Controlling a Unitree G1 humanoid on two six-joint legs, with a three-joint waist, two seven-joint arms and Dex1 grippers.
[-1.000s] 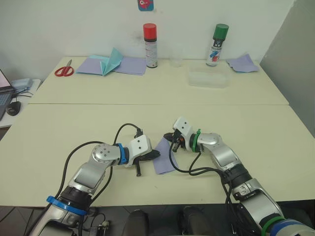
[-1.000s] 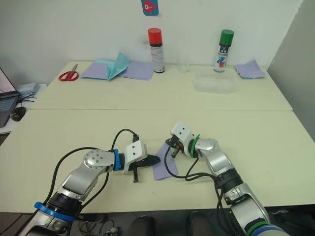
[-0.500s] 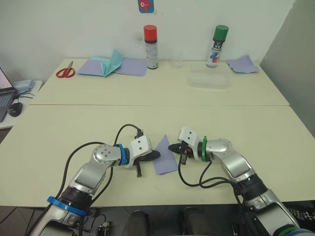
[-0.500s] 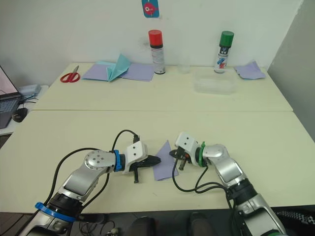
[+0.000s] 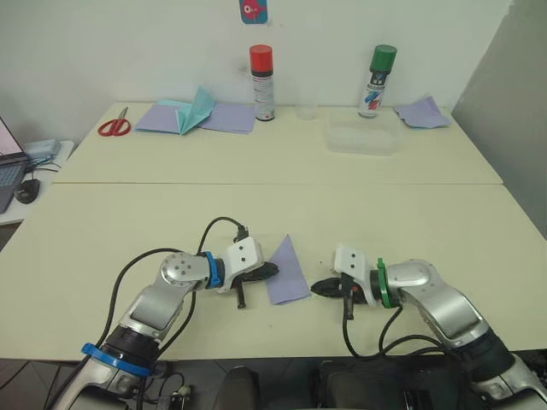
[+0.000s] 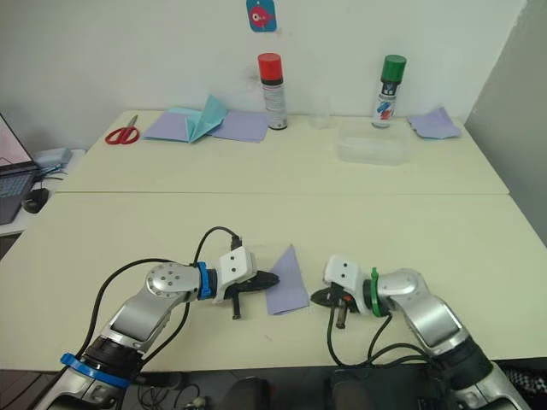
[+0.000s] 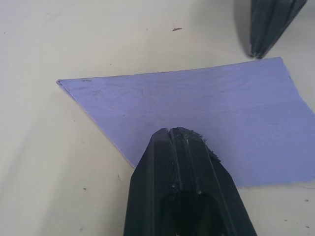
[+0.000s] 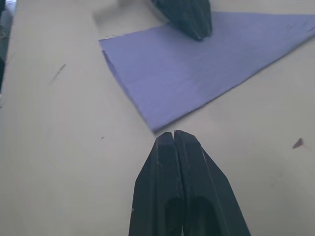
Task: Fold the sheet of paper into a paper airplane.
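Folded sheet of paper lies flat on the near cream surface, between the two arms. Shape now a narrow lavender wedge, pointed end toward the far side, wider end toward the robot.

Left claw: fingers pressed together, tips resting on top of the paper at its left edge. Left wrist view shows the closed tips lying over the lavender sheet; nothing pinched between them, only pressing down.

Right claw: fingers closed against each other, holding nothing. Sits on the surface just beside the paper's right near corner, not touching it. Right wrist view shows a narrow strip of bare surface between the tips and the paper's edge.

Far half of the surface, well apart from the work area:
- red-handled scissors at far left
- flat lavender sheets with a teal folded paper piece standing on them
- spray can with red cap, upright
- small clear cup just right of it
- spray can with green cap, upright
- clear plastic tray in front of the green-capped can
- rumpled lavender scrap at far right

Laptop edge and a computer mouse on a side table at left.
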